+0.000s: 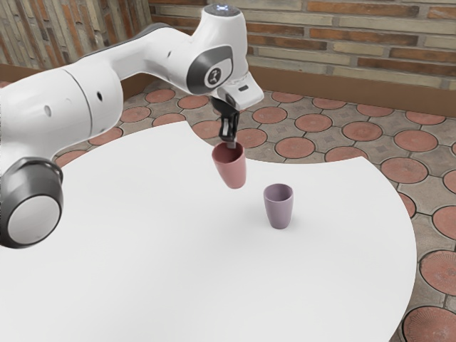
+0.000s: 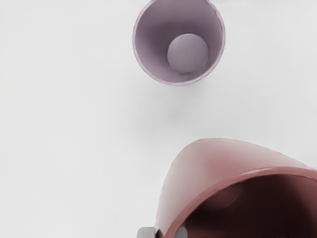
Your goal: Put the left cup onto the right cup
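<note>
White robot arm (image 1: 107, 85) enters from the exterior view's left. Its black two-finger claw (image 1: 228, 141) is clenched on the rim of one dusty-red tapered plastic cup (image 1: 230, 165), which hangs tilted beneath it, clear of the round white table (image 1: 142, 271). One mauve tapered plastic cup (image 1: 278, 205) stands upright below the claw, toward the exterior view's right. Grasp and lift appear done; aligning and lowering remain. Cups: two.

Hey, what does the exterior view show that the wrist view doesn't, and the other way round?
Exterior view: the arm, the gripper shut on the rim of the red cup, the tiled floor, the brick wall. Wrist view: the inner bottom of the purple cup, seen from above. Both: the two cups and the white table.
</note>
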### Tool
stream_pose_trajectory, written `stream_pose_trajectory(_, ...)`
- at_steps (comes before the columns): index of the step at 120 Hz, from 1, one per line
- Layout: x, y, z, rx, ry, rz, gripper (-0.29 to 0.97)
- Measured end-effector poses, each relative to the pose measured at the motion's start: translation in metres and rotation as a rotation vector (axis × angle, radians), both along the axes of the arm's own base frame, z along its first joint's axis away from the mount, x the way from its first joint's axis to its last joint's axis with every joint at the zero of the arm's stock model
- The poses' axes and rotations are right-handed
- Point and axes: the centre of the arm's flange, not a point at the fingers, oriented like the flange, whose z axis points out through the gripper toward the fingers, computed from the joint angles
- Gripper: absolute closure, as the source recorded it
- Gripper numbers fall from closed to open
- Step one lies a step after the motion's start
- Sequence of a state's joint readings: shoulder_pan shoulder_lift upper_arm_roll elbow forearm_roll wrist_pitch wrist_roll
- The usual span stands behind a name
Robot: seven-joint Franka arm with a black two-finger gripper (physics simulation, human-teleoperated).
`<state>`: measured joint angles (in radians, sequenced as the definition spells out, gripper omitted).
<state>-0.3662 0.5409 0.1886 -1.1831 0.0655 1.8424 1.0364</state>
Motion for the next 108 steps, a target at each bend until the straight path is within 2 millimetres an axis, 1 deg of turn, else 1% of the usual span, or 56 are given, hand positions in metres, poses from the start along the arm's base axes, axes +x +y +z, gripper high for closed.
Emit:
stream_pose_trajectory(17,0.002,-0.014,0.004,-0.009,-0.033,-0.020,0.79)
stream_pose_trajectory(29,0.001,-0.027,0.012,-0.016,-0.060,-0.040,0.79)
stream_pose_trajectory(52,-0.002,-0.052,0.018,-0.028,-0.097,-0.075,0.79)
stream_pose_trajectory(69,-0.003,-0.064,0.017,-0.032,-0.105,-0.089,0.79)
stream_pose_trajectory(81,-0.001,-0.071,0.019,-0.034,-0.119,-0.097,0.79)
stream_pose_trajectory(97,0.001,-0.085,0.025,-0.039,-0.146,-0.114,0.79)
stream_pose_trajectory(108,0.003,-0.092,0.024,-0.039,-0.155,-0.122,0.79)
